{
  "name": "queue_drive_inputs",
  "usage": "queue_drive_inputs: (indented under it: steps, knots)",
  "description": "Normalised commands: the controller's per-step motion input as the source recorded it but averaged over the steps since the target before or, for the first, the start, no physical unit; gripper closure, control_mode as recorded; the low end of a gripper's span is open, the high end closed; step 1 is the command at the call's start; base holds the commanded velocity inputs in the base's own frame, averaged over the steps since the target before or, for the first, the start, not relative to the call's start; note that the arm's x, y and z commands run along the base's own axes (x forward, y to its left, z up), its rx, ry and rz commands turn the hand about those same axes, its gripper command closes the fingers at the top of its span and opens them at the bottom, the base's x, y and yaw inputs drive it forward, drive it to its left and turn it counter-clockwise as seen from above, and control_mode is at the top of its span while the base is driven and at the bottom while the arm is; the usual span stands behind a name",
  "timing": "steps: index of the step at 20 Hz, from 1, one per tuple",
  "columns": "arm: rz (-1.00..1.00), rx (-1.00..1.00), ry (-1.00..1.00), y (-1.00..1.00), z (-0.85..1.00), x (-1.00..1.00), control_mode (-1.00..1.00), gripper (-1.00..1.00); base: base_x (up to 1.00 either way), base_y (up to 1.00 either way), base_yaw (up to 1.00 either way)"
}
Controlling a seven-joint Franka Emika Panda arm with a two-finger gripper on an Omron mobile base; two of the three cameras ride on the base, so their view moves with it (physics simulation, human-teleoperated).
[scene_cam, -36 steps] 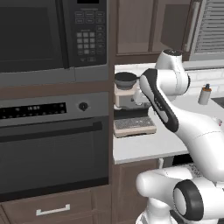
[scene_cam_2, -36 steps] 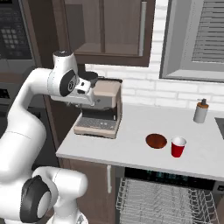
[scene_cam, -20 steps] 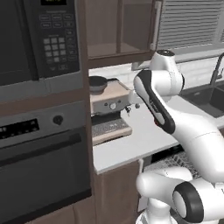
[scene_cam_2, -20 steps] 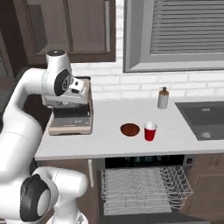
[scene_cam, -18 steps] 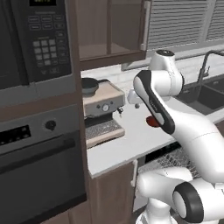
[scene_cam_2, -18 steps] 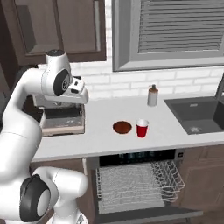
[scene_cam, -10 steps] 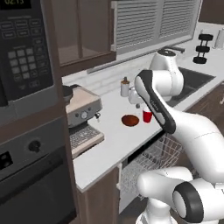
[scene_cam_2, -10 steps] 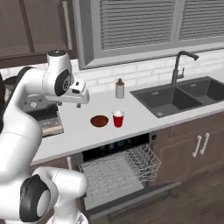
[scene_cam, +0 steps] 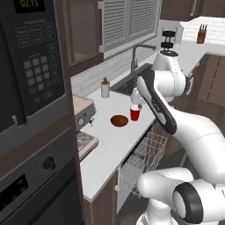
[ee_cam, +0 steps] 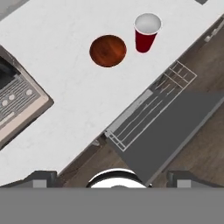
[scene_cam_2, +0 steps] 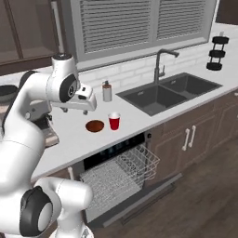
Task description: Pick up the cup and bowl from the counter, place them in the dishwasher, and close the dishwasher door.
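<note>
The gripper (scene_cam_2: 88, 106) hangs wide open above the counter (scene_cam_2: 139, 116), clear of the red cup (scene_cam_2: 114, 121) and the brown bowl (scene_cam_2: 95, 125) just beside it.

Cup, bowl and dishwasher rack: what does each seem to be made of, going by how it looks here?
The cup: probably plastic, smooth bright red outside with a pale inside and thin rim. The bowl: dark reddish-brown with faint mottling, maybe glazed ceramic or wood; the render leaves it open. The dishwasher rack: thin white wire grid, likely coated metal. The counter under the cup and bowl looks like smooth white stone or laminate.
</note>
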Motion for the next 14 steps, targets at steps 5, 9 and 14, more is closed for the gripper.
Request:
queue_drive_inputs:
  steps: [5, 9, 14]
  knots:
    - [0.00, 0.00, 0.00, 0.00, 0.00, 0.00, 1.00, -1.00, 0.00, 0.47, -0.27]
    - [0.00, 0.00, 0.00, 0.00, 0.00, 0.00, 1.00, -1.00, 0.00, 0.46, -0.22]
    - [0.00, 0.00, 0.00, 0.00, 0.00, 0.00, 1.00, -1.00, 0.07, 0.40, -0.14]
